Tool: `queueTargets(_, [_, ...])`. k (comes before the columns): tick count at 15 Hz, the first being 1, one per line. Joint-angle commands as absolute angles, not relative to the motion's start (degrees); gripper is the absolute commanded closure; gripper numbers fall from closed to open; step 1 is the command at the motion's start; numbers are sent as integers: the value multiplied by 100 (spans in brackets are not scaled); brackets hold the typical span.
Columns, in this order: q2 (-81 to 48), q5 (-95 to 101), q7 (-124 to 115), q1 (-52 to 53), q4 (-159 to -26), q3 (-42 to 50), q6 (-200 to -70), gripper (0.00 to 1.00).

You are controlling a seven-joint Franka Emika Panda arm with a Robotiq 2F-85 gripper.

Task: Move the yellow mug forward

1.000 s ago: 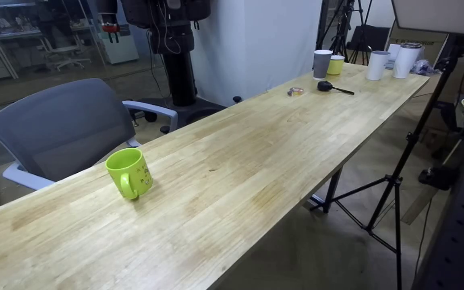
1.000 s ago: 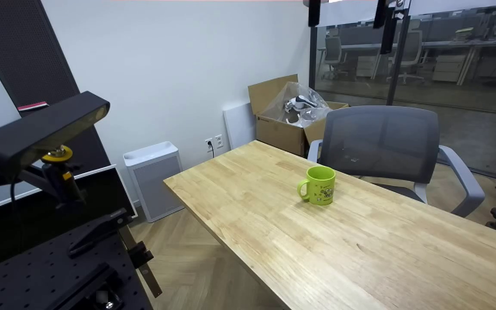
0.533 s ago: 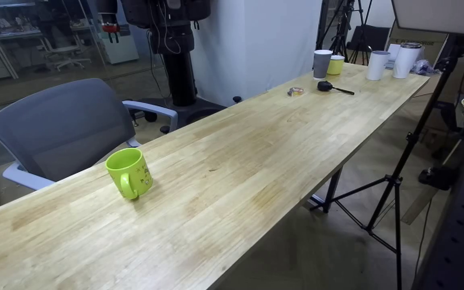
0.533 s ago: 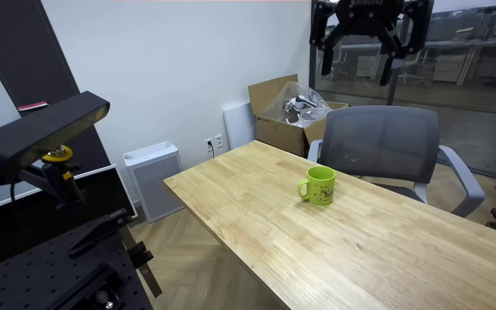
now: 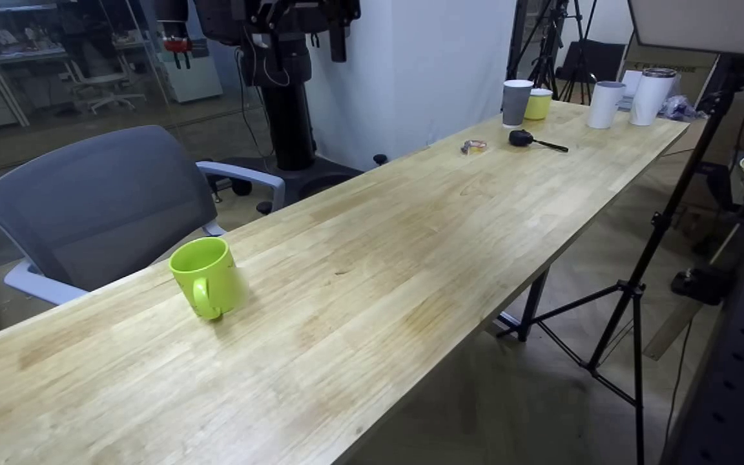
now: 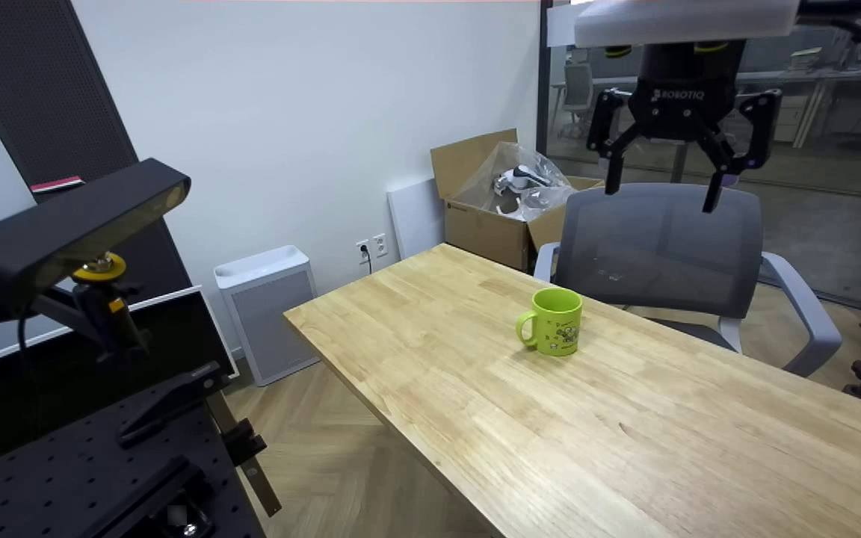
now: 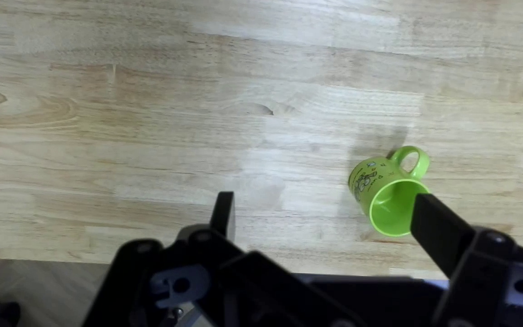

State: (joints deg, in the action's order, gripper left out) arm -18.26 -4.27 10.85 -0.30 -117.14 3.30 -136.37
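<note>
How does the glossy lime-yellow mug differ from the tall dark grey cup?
The lime-yellow mug has a loop handle; the dark grey cup shows none. The mug is squat; the cup is tall and slim. The mug's rim is lime, the cup's white. Both stand upright on the wooden table.

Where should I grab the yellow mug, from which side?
I'd come from straight above with the open gripper and pinch the yellow mug on the side opposite its handle, one jaw inside: it stands upright, mouth up, and the handle juts out sideways, so it should not interfere.
</note>
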Motion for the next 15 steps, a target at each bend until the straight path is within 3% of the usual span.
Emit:
queueTargets(1, [-2464, -338, 625, 24, -10814, 110, -13376, 0])
queueTargets(15, [-4241, 19, -113, 813, -8667, -198, -12690, 0])
